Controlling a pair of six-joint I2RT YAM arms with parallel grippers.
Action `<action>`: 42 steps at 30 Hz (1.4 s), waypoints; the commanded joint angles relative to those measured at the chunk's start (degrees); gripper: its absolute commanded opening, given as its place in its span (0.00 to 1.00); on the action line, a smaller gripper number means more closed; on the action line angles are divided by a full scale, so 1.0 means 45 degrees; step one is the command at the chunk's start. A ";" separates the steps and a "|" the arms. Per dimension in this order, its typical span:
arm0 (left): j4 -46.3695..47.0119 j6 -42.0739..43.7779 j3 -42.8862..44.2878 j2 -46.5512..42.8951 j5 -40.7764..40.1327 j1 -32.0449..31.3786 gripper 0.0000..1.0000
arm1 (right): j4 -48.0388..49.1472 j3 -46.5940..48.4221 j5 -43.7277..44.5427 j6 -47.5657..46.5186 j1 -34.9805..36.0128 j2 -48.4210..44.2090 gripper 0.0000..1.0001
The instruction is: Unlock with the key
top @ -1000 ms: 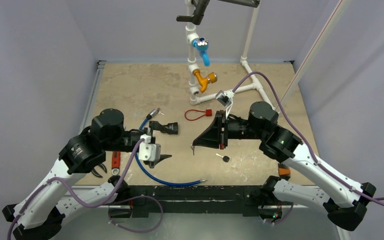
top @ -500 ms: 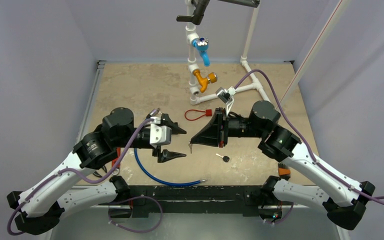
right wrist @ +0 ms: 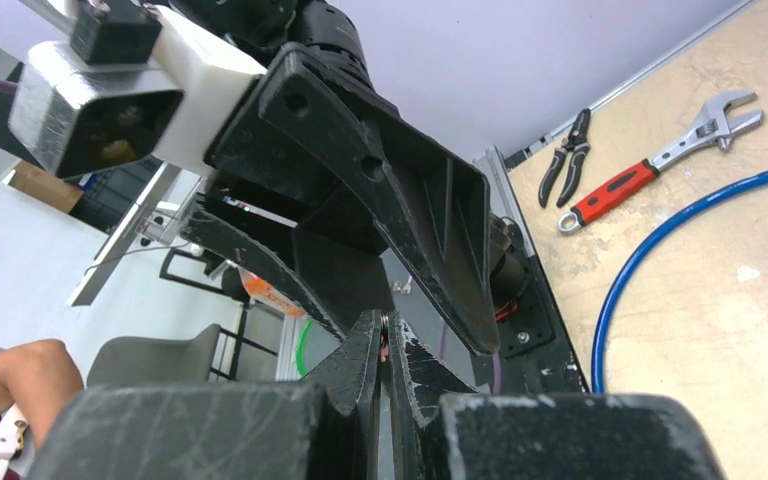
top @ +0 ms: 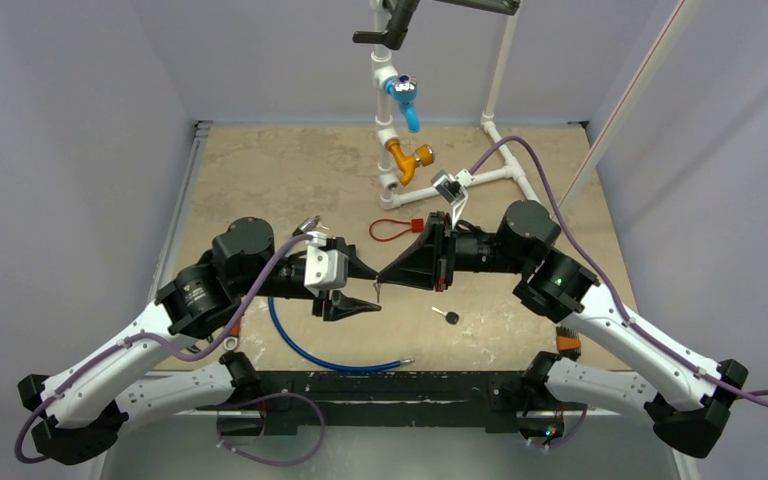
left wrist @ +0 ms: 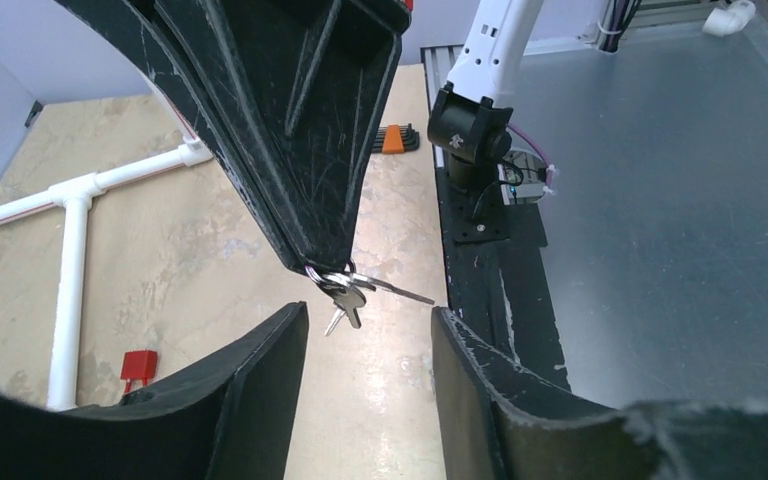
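Observation:
My right gripper (top: 384, 281) is shut on a key ring with small silver keys (left wrist: 346, 290) hanging from its tips above the table. My left gripper (top: 368, 290) is open, its two fingers level with the keys; in the left wrist view the keys hang just past its fingertips (left wrist: 280, 335), not touching them. The right wrist view shows the right gripper (right wrist: 384, 328) pinching the ring, with the left gripper (right wrist: 390, 190) close in front. A red padlock with a cable loop (top: 416, 225) lies on the table behind both grippers.
A small black-headed key (top: 448, 317) lies on the table near the front. A blue hose (top: 310, 352) curves below the left gripper. A red-handled wrench (right wrist: 650, 170) and pliers (right wrist: 565, 155) lie at the left. A white pipe frame with valves (top: 390, 150) stands at the back.
My left gripper has swung right, off the table's left part, up to the keys held by my right gripper. The right gripper has risen slightly, still holding the ring.

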 commanded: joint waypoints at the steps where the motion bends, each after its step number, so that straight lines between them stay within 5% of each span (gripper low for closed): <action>1: 0.0688 0.0114 -0.0232 -0.0129 -0.0370 -0.0073 0.45 | 0.1091 0.0128 0.0022 0.0309 0.0106 -0.0079 0.00; 20: 0.1148 -0.0303 0.0091 -0.0500 -0.0448 0.0108 0.35 | 0.1027 -0.0260 0.0391 0.0375 0.0343 -0.0162 0.00; 31: 0.0806 0.0049 -0.0137 -0.1028 -0.0597 0.0602 0.00 | 0.0879 -0.0334 0.0413 0.0458 0.0343 -0.0202 0.00; 42: -0.0727 0.1959 0.0624 -0.1088 -0.0377 0.0696 0.00 | -0.1080 0.0068 0.0581 -0.0338 0.0363 -0.0152 0.00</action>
